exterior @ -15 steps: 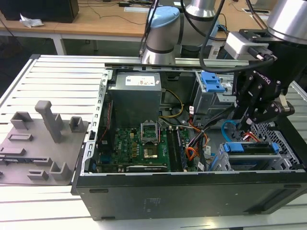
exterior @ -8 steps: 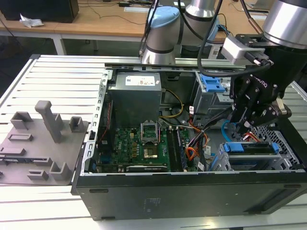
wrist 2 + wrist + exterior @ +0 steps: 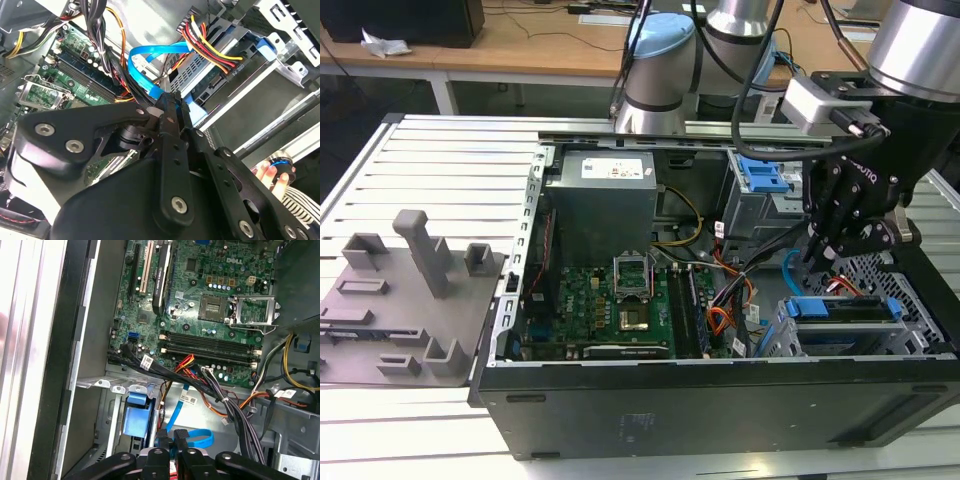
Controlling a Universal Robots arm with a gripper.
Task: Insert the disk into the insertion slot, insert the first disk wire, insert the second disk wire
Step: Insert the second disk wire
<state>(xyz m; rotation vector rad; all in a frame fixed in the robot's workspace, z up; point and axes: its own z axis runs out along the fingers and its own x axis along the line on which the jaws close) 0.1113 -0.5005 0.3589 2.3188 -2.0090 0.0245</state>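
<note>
While the black computer case lies open on a ribbed aluminium table, the scene reads as follows.

Gripper: black, matt, angular metal linkage with bright screw heads, reaching into the case at the exterior view's right; in the second wrist view its two slim fingers stand pressed close together on the dark plug end of the blue cable, so it is closed on that cable's plug; in the first wrist view the fingertips meet at.

Second disk wire: thin, flat, glossy light-blue ribbon, curving in a loop just above the fingers; in the first wrist view the same ribbon bends beside the fingertips; in the exterior view a short blue arc shows beside the gripper.

Disk: seated in the cage, its bright blue plastic carrier frame showing as a smooth bar across the near end.

Insertion slot: grey sheet-metal box with punched round holes, at the near right corner of the case, holding the disk.

Power wires: bundle of red, yellow and black strands ending in a dark plug, lying against the drive's rear.

Motherboard: green, studded with small parts, flat on the case floor.

Power supply: plain grey metal block, far centre.

Fixture plate: grey moulded plastic with upright blocks, left of the case.
</note>
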